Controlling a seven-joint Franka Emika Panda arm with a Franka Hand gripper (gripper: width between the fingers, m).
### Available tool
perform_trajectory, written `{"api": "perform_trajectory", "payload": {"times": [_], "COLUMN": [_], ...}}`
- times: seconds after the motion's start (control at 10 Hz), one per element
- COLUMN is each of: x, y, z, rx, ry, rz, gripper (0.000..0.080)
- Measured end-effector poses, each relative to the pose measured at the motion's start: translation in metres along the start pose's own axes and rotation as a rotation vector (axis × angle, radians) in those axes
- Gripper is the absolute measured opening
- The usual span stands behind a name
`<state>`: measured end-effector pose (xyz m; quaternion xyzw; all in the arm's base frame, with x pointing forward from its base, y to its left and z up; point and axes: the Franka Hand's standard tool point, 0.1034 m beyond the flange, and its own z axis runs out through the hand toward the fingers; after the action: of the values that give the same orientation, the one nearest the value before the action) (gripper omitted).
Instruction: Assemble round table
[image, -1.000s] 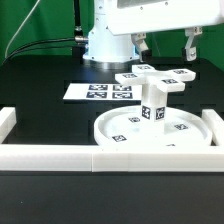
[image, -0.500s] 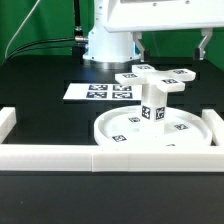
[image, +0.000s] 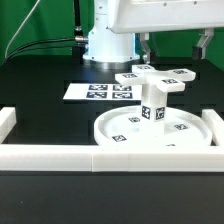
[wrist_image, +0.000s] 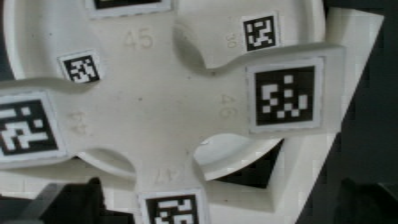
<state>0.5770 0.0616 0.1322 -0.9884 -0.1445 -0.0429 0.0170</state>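
The large round disc (image: 196, 140) lies flat on the black table. The short thick cylinder (image: 152, 108) stands upright at its middle. The cross-shaped piece (image: 155, 78) sits on top of the cylinder. My gripper (image: 175, 45) hangs just above and behind the cross, open and empty, with its fingers wide apart. In the wrist view the cross (wrist_image: 178, 110) fills the picture, with the disc (wrist_image: 311, 160) beneath it. My gripper (wrist_image: 214, 208) shows only as dark fingers (wrist_image: 54, 205) at the two corners, either side of one arm of the cross.
Long white border blocks run along the front (image: 100, 156) and stand at the exterior view's left (image: 8, 121) and right (image: 214, 121). The marker board (image: 98, 92) lies behind the disc. The arm's white base (image: 108, 45) stands at the back.
The finger on the exterior view's right has moved further right, but the jaws stand no wider apart above the cross. The table parts have not moved.
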Motion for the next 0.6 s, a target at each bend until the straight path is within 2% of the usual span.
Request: {"api": "perform_trajectory", "payload": {"times": [0.1,0.4,0.6], "x": [0.0005,-0.0015,-0.0023], "y": [0.0051,0.0084,0.0138], "z": [0.0016,0.0029,0.0026], "rx": [-0.020,-0.043,-0.047], "ry": [0.019,0.010,0.007], "rz": [-0.178,-0.385,-0.495], "gripper": [0.0649,0.0649,0.0649]}}
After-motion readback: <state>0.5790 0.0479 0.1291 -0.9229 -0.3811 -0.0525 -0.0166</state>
